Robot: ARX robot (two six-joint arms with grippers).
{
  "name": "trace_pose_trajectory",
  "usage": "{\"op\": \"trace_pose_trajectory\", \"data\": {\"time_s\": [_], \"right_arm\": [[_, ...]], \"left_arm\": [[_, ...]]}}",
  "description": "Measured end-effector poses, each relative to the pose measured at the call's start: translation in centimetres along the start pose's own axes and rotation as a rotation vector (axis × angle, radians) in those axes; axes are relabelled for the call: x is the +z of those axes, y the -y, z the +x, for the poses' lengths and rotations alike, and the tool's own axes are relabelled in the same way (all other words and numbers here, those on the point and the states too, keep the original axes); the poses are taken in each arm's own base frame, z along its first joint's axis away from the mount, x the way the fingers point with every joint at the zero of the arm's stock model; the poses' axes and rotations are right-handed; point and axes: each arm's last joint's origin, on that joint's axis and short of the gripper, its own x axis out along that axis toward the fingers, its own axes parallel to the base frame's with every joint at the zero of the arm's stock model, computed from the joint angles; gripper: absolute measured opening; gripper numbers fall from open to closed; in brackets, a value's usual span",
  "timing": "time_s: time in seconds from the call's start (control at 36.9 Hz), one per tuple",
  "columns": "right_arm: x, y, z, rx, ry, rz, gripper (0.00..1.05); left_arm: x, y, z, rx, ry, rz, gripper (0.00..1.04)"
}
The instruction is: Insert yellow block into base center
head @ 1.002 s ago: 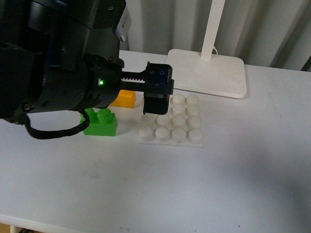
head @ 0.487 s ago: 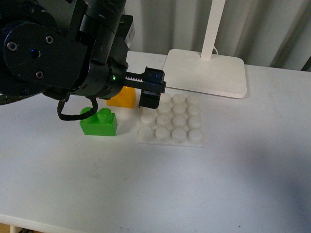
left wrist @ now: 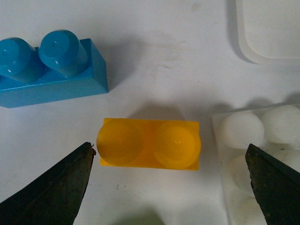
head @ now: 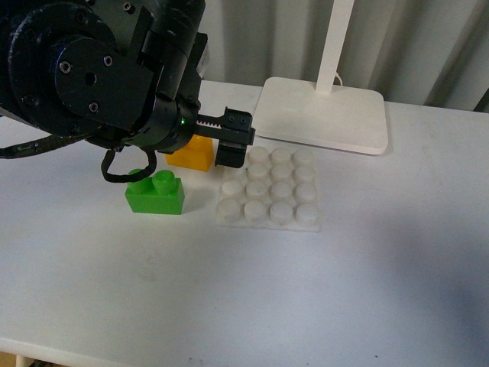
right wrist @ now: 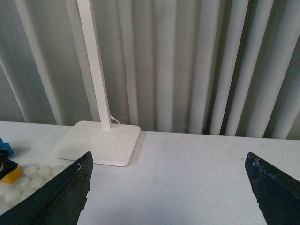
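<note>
The left gripper (left wrist: pixel 169 152) hangs over the yellow block (head: pixel 192 155) with its jaws spread wide. In the left wrist view one dark finger (left wrist: pixel 56 187) shows off each short end of the block, and neither touches it. How high the tips stand above the table (head: pixel 367 290) cannot be told.

The block lies flat on the table, studs up, just left of the base (head: pixel 267 191) at its far-left corner. A narrow strip of table shows between the two, so the block is not on the base. The base sits flat near the table's middle, its studs in a four-by-four grid.

A green brick (head: pixel 157 193) stands just near of the block and left of the base. A blue brick (left wrist: pixel 47 65) lies to the far left of the block, apart from it; the arm hides it in the front view. The lamp foot (head: pixel 325 115) rests beyond the base, toward the far right, with its pole rising out of view.

The right gripper (right wrist: pixel 168 161) is spread wide and holds nothing. It is raised over the right part of the table, well apart from the bricks.
</note>
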Motion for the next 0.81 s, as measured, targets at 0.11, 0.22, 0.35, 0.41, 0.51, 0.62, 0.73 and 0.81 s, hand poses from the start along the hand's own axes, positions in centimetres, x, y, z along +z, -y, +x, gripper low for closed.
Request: {"op": "trace_pose_trajectory", "data": {"time_s": [0.11,0.22,0.35,0.41,0.51,0.62,0.73,0.81], "right_arm": [[0.0,0.0,0.0,0.000,0.000,0.000,0.95],[0.0,0.0,0.0,0.000,0.000,0.000,0.95],[0.0,0.0,0.0,0.000,0.000,0.000,0.95],[0.0,0.0,0.0,0.000,0.000,0.000,0.95],[0.0,0.0,0.0,0.000,0.000,0.000,0.95],[0.0,0.0,0.0,0.000,0.000,0.000,0.95],[0.0,0.0,0.0,0.000,0.000,0.000,0.95],[0.0,0.0,0.0,0.000,0.000,0.000,0.95]], "left_arm": [[0.0,-0.3,0.3,0.012,-0.008,-0.004,0.98],[0.1,-0.4,0.6,0.016,-0.011,-0.006,0.98],[0.2,-0.4,0.8,0.019,-0.013,-0.008,0.98],[0.3,-0.4,1.0,0.019,-0.014,-0.008,0.98],[0.3,-0.5,1.4,0.021,-0.015,-0.010,0.98],[0.4,-0.6,1.7,0.024,-0.020,-0.011,0.98],[0.3,-0.6,1.9,0.026,-0.023,-0.012,0.98],[0.2,-0.7,2.0,0.028,-0.028,-0.012,0.98]]}}
